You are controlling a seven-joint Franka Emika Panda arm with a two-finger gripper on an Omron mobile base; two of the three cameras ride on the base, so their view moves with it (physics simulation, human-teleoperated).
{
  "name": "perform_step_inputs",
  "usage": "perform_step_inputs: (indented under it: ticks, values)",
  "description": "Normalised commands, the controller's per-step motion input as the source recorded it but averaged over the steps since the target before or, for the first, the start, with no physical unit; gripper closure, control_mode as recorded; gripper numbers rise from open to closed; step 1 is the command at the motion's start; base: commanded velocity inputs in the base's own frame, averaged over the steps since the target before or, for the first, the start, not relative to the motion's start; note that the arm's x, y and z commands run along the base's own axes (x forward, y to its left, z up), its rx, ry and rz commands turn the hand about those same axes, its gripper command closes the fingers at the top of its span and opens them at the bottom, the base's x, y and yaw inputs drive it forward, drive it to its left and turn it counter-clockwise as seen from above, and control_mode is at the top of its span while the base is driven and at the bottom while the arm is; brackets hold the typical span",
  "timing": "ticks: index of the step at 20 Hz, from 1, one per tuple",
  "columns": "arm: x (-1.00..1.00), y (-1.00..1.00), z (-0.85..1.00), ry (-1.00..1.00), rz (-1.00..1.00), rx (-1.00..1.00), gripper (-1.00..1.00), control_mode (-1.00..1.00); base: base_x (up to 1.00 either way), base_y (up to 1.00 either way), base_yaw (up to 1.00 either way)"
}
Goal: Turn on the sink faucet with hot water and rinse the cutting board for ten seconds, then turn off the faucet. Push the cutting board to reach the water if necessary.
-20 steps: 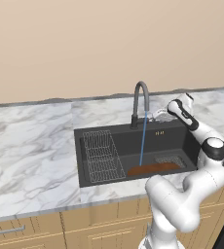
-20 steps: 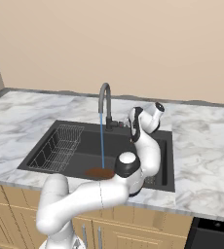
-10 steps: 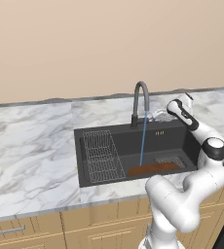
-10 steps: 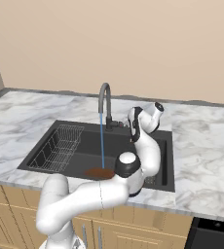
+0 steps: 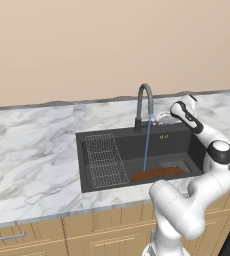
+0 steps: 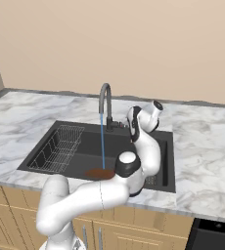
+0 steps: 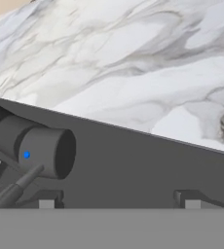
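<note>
While the water (image 5: 146,143) falls as a thin blue stream from the spout of the sink faucet (image 5: 144,106), it lands on the left end of the cutting board (image 5: 157,173), which lies flat on the floor of the sink (image 5: 187,145), toward the front wall and just beside the mesh drain strainer (image 5: 173,163). From the right base camera the board (image 6: 100,173) shows as a reddish patch under the stream, partly hidden by the arm. A wire rack (image 5: 105,160) occupies the left part of the basin, close beside the board.

The gripper (image 5: 163,117) sits at the faucet's base, close to the small dark grey lever. Its two fingertips (image 7: 46,204) rise at the bottom of the hand view with a wide gap between them and nothing in it, so the jaws stand apart and hold nothing.

The rinse appears under way, and the risks lie in the shut-off. Because the stream strikes only one end of the board, much of its surface may stay unrinsed unless the board is pushed. The lever is small, and an approach slightly off line could let a fingertip slide past it or nudge it toward more flow rather than off. Pressing against the faucet body instead could swing the spout and carry the stream off the board.
</note>
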Motion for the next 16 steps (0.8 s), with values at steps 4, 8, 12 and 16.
perform_step_inputs:
  ticks: [4, 8, 12, 16]
  values:
    - [0.0, 0.65, -0.09, 0.0, 0.0, -0.08, -1.0, -1.0, 0.0, 0.0, 0.0]
    - [0.0, 0.65, -0.09, 0.0, 0.0, -0.08, -1.0, -1.0, 0.0, 0.0, 0.0]
    - [0.0, 0.62, -0.06, 0.0, 0.0, -0.08, -1.0, -1.0, 0.0, 0.0, 0.0]
    - [0.0, 0.58, -0.01, 0.0, 0.0, -0.06, -1.0, -1.0, 0.0, 0.0, 0.0]
